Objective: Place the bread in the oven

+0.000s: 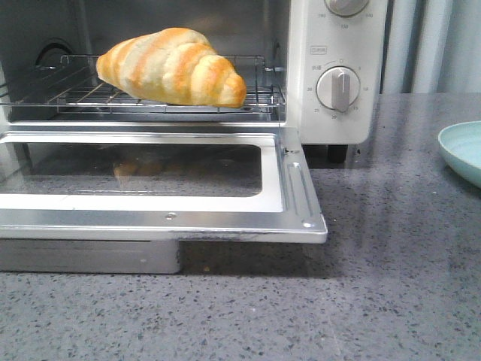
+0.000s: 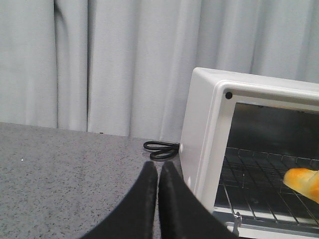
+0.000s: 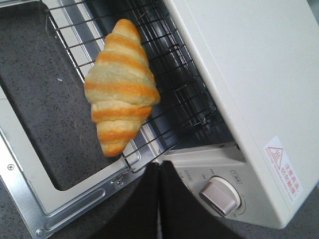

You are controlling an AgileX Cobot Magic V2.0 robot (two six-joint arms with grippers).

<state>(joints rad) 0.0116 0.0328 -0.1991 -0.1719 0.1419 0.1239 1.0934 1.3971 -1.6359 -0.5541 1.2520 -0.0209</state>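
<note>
The bread (image 1: 173,66), a golden-orange roll with cream stripes, lies on the wire rack (image 1: 248,94) of the cream-white oven (image 1: 338,45), whose glass door (image 1: 150,177) hangs open and flat. In the right wrist view the bread (image 3: 119,89) lies on the pulled-out rack, over its front edge. My right gripper (image 3: 158,167) is shut and empty, above the oven's front right corner, apart from the bread. My left gripper (image 2: 158,167) is shut and empty, beside the oven's left wall (image 2: 197,139). One end of the bread (image 2: 304,181) shows there. Neither gripper shows in the front view.
Round beige dials (image 1: 340,88) sit on the oven's right panel. A pale blue plate (image 1: 462,150) stands at the right edge of the grey speckled counter. A black cable (image 2: 160,148) lies behind the oven's left side. Grey curtains hang behind.
</note>
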